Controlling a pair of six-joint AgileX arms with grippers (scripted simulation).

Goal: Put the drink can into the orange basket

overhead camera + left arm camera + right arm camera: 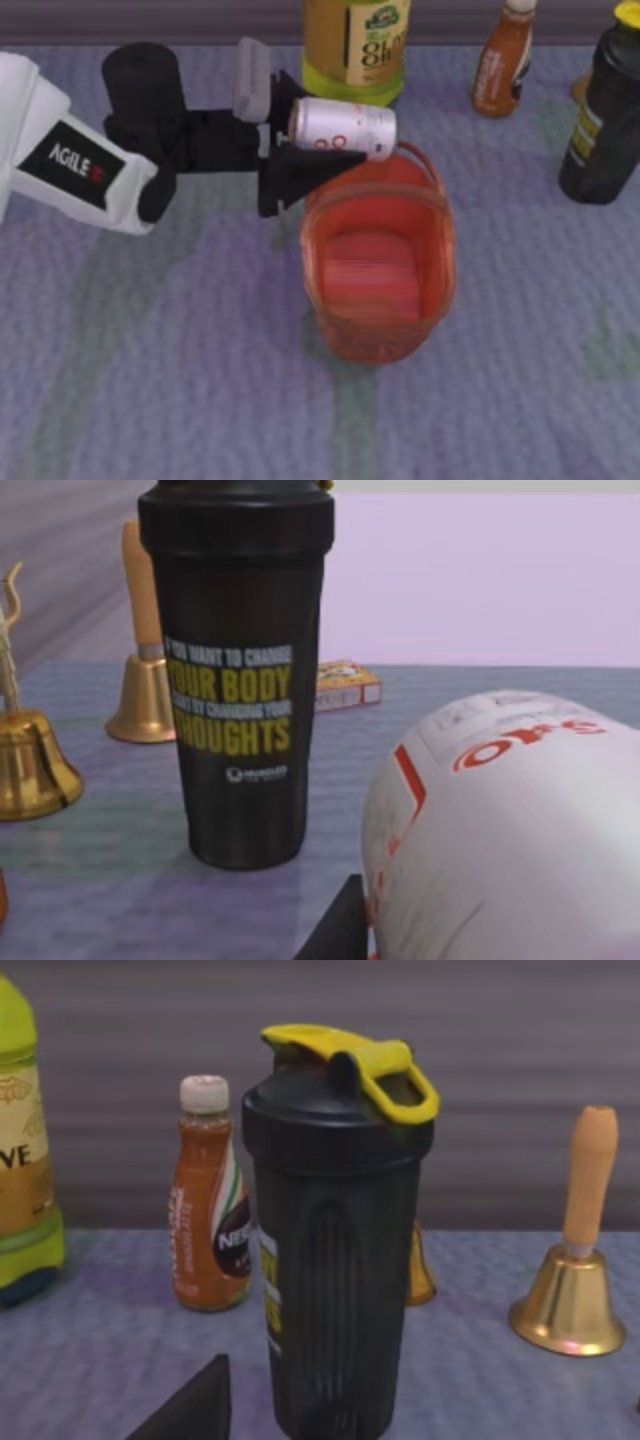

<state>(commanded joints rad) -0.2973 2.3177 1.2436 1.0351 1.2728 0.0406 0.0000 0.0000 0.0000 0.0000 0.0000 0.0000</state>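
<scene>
The drink can (pixel 345 127) is white with red markings and lies on its side in the air, with my left gripper (pixel 318 132) shut on it. It hangs just over the far rim of the orange basket (pixel 442 270), beside the arched handle (pixel 425 172). The basket stands mid-table with only its ribbed floor showing inside. In the left wrist view the can (pixel 510 830) fills the near corner, with one dark finger (pixel 335 930) against it. My right arm is out of the top view; a dark part of my right gripper (pixel 200 1412) shows in its wrist view.
Along the back edge stand a yellow-green oil bottle (pixel 355 45), an orange-brown sauce bottle (pixel 503 65) and a black shaker (pixel 605 110) at the right. Two brass bells (pixel 145 690) (pixel 25 760) and a small flat box (pixel 345 683) lie beyond the shaker.
</scene>
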